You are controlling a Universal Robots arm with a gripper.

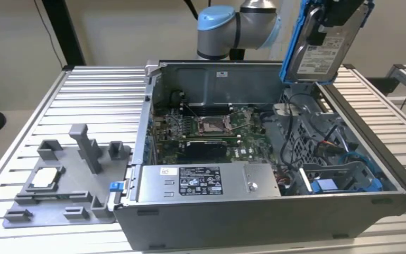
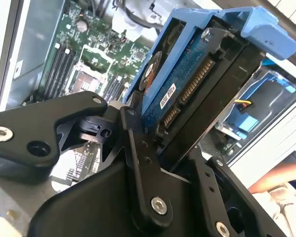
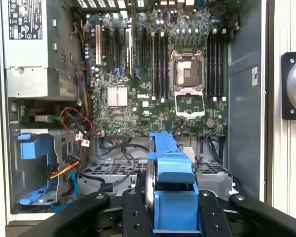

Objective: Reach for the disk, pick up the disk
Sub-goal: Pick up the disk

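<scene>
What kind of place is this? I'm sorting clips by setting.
Probably a robotics lab bench for computer assembly work: an open computer case lies on a slatted metal table, a grey parts holder sits beside it, and the pincer holds the disk above the case.

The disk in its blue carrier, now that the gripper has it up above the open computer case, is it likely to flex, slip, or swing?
The disk looks like a rigid metal block, so it probably won't flex. Its blue carrier is smooth plastic pinched between the black fingers of the gripper, so some slipping seems possible. It hangs nearly upright and probably dense for its size, so it might pivot.
</scene>
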